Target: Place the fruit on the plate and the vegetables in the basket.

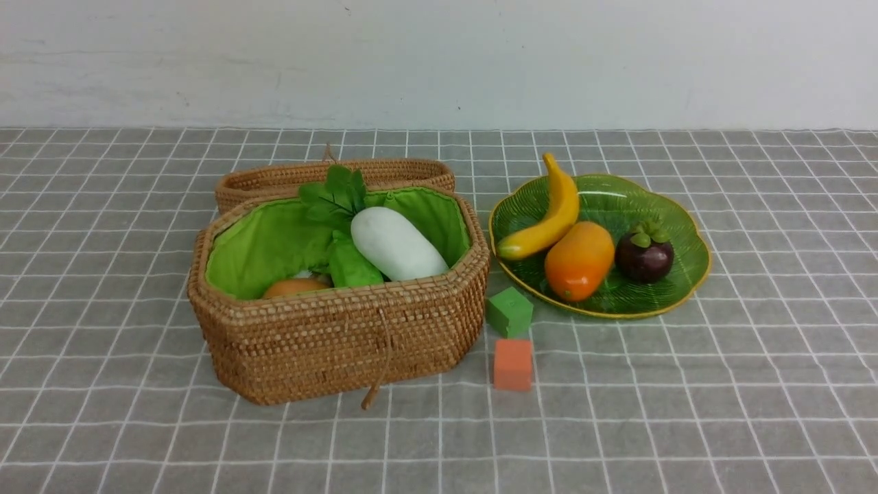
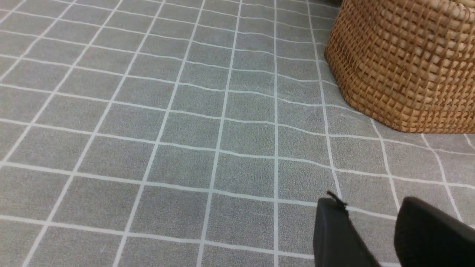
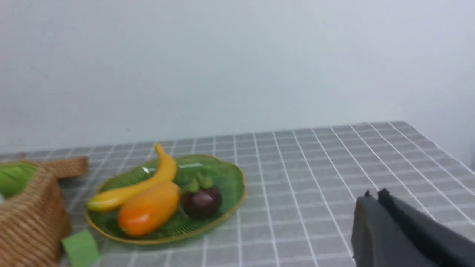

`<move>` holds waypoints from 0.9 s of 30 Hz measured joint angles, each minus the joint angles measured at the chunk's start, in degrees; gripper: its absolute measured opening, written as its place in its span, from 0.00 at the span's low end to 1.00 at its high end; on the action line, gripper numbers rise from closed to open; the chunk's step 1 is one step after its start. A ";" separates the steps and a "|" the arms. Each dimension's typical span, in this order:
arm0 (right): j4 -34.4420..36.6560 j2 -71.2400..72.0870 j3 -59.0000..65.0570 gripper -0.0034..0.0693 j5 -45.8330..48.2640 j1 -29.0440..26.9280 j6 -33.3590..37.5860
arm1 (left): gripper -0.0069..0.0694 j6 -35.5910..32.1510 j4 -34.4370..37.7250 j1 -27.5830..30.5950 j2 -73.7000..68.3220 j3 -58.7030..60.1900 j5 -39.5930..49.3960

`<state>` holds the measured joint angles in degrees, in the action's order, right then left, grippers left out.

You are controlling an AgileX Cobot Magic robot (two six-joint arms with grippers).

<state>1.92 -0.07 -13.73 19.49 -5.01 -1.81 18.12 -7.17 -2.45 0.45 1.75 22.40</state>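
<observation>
While the front view shows neither arm, the basket (image 1: 336, 343) sits open on the grid-patterned desk (image 1: 686, 412), and that basket is our landmark. Inside its green lining, the white radish (image 1: 398, 243) lies tilted, leaves up toward the far rim. Touching the radish on its near side is the light-green gourd (image 1: 351, 266), and just past that, low against the near wall, the brown-orange potato (image 1: 295, 286) peeks over the rim. No dark purplish piece can be made out in the basket from here. Behind the basket, touching its far wall, rests the woven lid (image 1: 274, 180).

Just to the basket's right sits the plate (image 1: 675, 226), carrying all three fruits: the banana (image 1: 549, 216) on the side closest to the basket, the mango (image 1: 579, 261) touching it, and the mangosteen (image 1: 643, 255) farthest from the basket, just beside the mango.

Between basket and plate, on the bare desk, a green cube (image 1: 509, 311) stands close to the basket's right corner, with an orange cube (image 1: 513, 364) just nearer the camera.

Over to the wrists: the left gripper (image 2: 371, 222) hangs low over empty cloth near the basket's wall, fingers (image 2: 334, 237) spread with a clear gap. The right gripper (image 3: 374, 196) is well away from the basket, beyond the plate, fingers (image 3: 365, 230) pressed nearly together, holding nothing.
</observation>
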 joint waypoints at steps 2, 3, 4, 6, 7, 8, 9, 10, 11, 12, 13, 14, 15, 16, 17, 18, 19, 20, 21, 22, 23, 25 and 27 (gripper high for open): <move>-0.28 0.65 5.28 0.04 -1.86 -1.35 0.00 | 0.40 0.00 0.00 0.00 0.05 0.00 0.04; -0.28 0.65 8.21 0.04 -2.03 -1.94 0.00 | 0.40 0.00 0.00 0.00 0.05 0.00 0.03; -0.28 0.65 10.89 0.04 -1.85 -2.39 0.00 | 0.40 0.00 0.00 0.00 0.05 0.00 0.03; -0.28 0.70 14.37 0.04 0.11 -2.87 0.00 | 0.40 0.00 0.00 0.00 0.05 0.00 -0.04; -0.34 0.70 14.80 0.04 1.87 -2.93 0.00 | 0.40 0.00 0.00 0.00 0.05 0.00 0.02; -0.38 0.70 14.80 0.04 1.98 -2.93 0.00 | 0.40 0.00 0.00 0.00 0.05 0.00 0.02; -0.38 0.71 14.80 0.05 2.03 -2.93 0.00 | 0.40 0.00 0.00 0.00 0.05 0.00 0.02; -0.38 0.71 14.80 0.05 2.04 -2.93 0.00 | 0.40 0.00 0.00 0.00 0.05 0.00 -0.05; -0.38 0.71 14.80 0.05 2.04 -2.93 0.00 | 0.40 0.00 0.00 0.00 0.05 0.00 0.01; -0.38 0.71 14.80 0.05 2.09 -2.93 0.00 | 0.40 0.00 0.00 0.00 0.05 0.00 0.01; -0.38 0.71 14.80 0.05 2.09 -2.93 0.00 | 0.40 0.00 0.00 0.00 0.05 0.00 0.01; -0.38 0.71 14.80 0.05 2.09 -2.93 0.00 | 0.40 0.00 0.00 0.00 0.05 0.00 -0.04; -0.38 0.71 14.80 0.05 2.09 -2.93 0.00 | 0.40 0.00 0.00 0.00 0.05 0.00 -0.05; -0.38 0.71 14.80 0.05 2.09 -2.93 0.00 | 0.40 0.00 0.00 0.00 0.05 0.00 0.01; -0.38 0.71 14.80 0.06 2.09 -2.93 0.00 | 0.40 0.00 0.00 0.00 0.05 0.00 0.01; -0.38 0.71 14.80 0.06 2.09 -2.93 0.00 | 0.40 0.00 0.00 0.00 0.05 0.00 0.01; -0.38 0.71 14.80 0.06 2.09 -2.93 0.00 | 0.40 0.00 0.00 0.00 0.05 0.00 0.01; -0.38 0.71 14.80 0.06 2.09 -2.93 0.00 | 0.40 0.00 0.00 0.00 0.05 0.00 0.01; -0.38 0.71 14.80 0.06 2.09 -2.93 0.00 | 0.40 0.00 0.00 0.00 0.05 0.00 0.01; -0.38 0.71 14.80 0.06 2.09 -2.93 0.00 | 0.40 0.00 0.00 0.00 0.05 0.00 0.01; -0.38 0.71 14.80 0.06 2.09 -2.93 0.00 | 0.40 0.00 0.00 0.00 0.05 0.00 0.01; -0.38 0.71 14.80 0.07 2.09 -2.93 0.00 | 0.40 0.00 0.00 0.00 0.05 0.00 0.01; -0.49 0.71 14.80 0.07 2.09 -2.93 0.00 | 0.40 0.00 0.00 0.00 0.05 0.00 0.01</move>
<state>1.44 0.64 1.07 21.58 -7.94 -1.81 18.12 -7.17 -2.45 0.50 1.75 22.41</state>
